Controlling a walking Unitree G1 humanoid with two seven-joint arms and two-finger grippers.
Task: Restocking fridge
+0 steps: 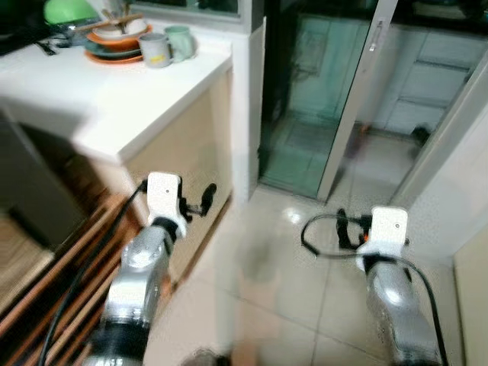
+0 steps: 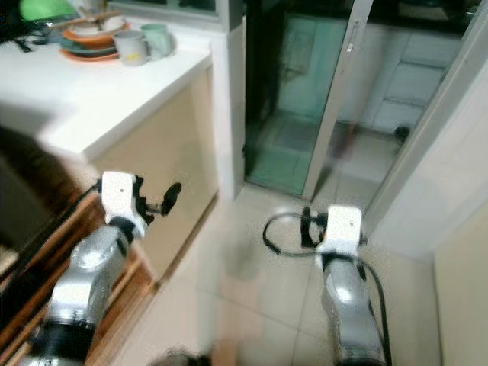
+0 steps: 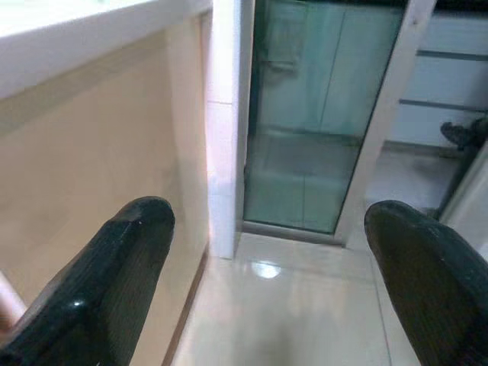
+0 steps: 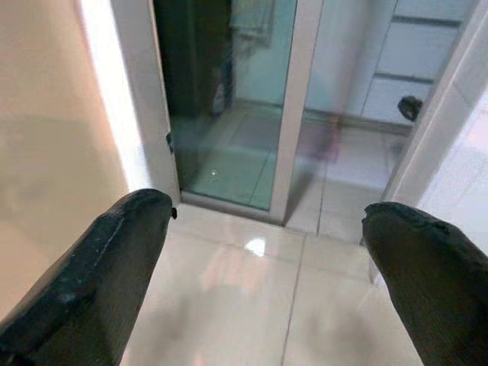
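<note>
At the upper left of the head views a white desk (image 1: 114,99) carries stacked orange and teal plates (image 1: 114,47) with bowls and utensils on top, contents blurred; two mugs (image 1: 169,46) stand just beside them, a green object behind. The left tool (image 3: 267,274) and right tool (image 4: 263,267) both hold their fingers wide apart, empty, over the glossy tiled floor (image 1: 274,267). A glass sliding door (image 1: 320,99) stands upright at upper centre.

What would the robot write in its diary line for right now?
phase: walking, no fridge seen | left gripper: open, empty | right gripper: open, empty | ahead: glass door | left: counter with dishes
</note>
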